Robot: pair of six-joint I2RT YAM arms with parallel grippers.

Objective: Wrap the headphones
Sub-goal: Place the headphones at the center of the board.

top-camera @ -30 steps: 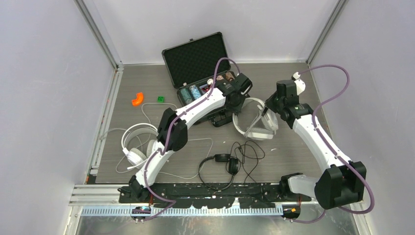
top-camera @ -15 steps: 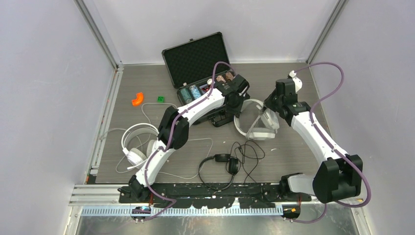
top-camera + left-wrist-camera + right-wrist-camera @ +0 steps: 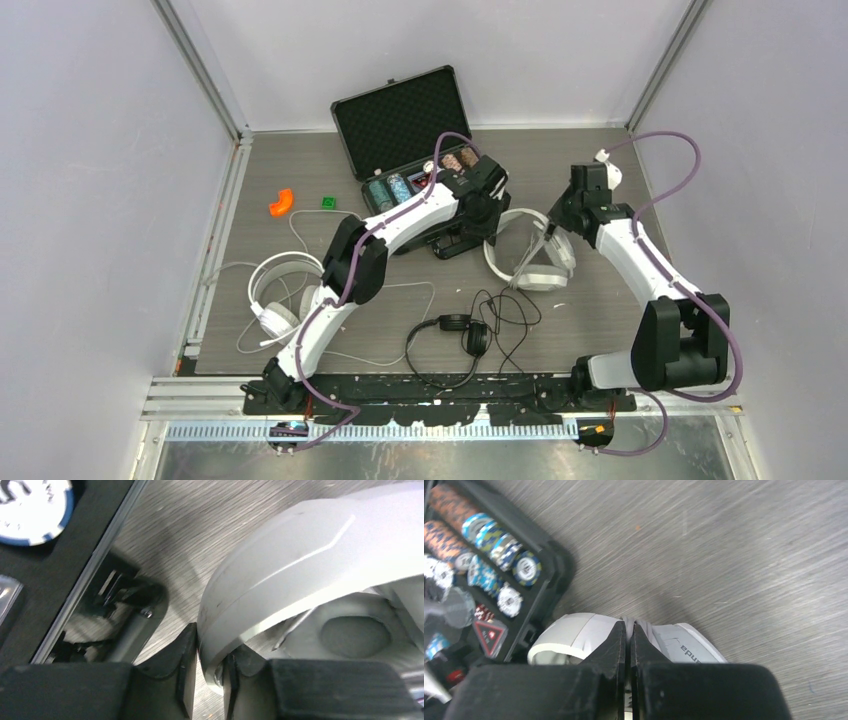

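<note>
You are only on the first pair: your left gripper (image 3: 209,672) clamps the white-grey over-ear headset (image 3: 530,283) beside the poker-chip case (image 3: 400,120), your right gripper (image 3: 629,630) is pinched shut over it, and the black on-ear pair (image 3: 462,330) and white round-cup pair (image 3: 275,300) lie unwrapped.

The bulky plastic over-ear headphones (image 3: 527,281) are white and pale grey, the slim on-ear headphones (image 3: 477,338) black, the round-cup headphones (image 3: 272,318) white. The black foam-lined case (image 3: 400,120) holds blue-white and orange-blue striped round poker chips (image 3: 489,535). The wood-grain worktop (image 3: 590,312) is grey.
</note>
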